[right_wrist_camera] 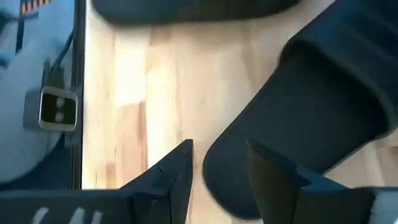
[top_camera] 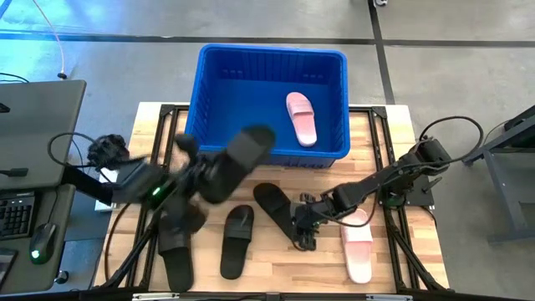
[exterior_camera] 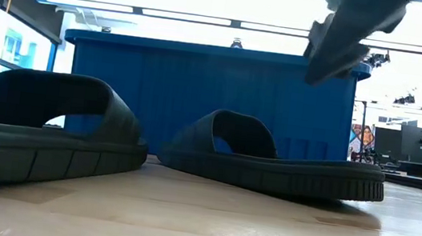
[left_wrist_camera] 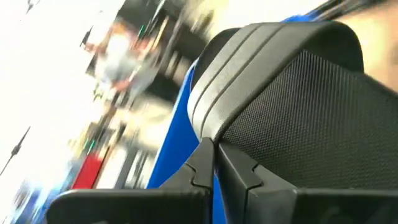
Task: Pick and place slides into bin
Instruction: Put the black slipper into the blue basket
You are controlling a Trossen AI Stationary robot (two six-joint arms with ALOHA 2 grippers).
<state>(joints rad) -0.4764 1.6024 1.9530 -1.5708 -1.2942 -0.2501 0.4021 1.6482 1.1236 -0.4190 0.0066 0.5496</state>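
My left gripper (top_camera: 207,173) is shut on a black slide (top_camera: 244,153) held in the air near the front wall of the blue bin (top_camera: 213,125). The held slide does not show in the low view (exterior_camera: 351,30). One pink slide (top_camera: 301,117) lies inside the bin. My right gripper (top_camera: 306,224) is open, low over the table. Its fingers stand on either side of the end rim of another black slide (top_camera: 274,209), (right_wrist_camera: 311,106) that lies flat on its sole. I cannot tell whether they touch it. My left gripper pinches the black slide between its two fingers at an edge of one end (left_wrist_camera: 214,134); the fingers (left_wrist_camera: 242,174) meet over the thick rim. They come from the table's left side. The slide is lifted clear and tilted, its free end pointing toward the bin.
Two more black slides (top_camera: 236,241), (top_camera: 177,251) lie on the wooden table near its front edge. A pink slide (top_camera: 358,249) lies under my right arm. A keyboard and a mouse (top_camera: 40,238) sit on a side desk at the left.
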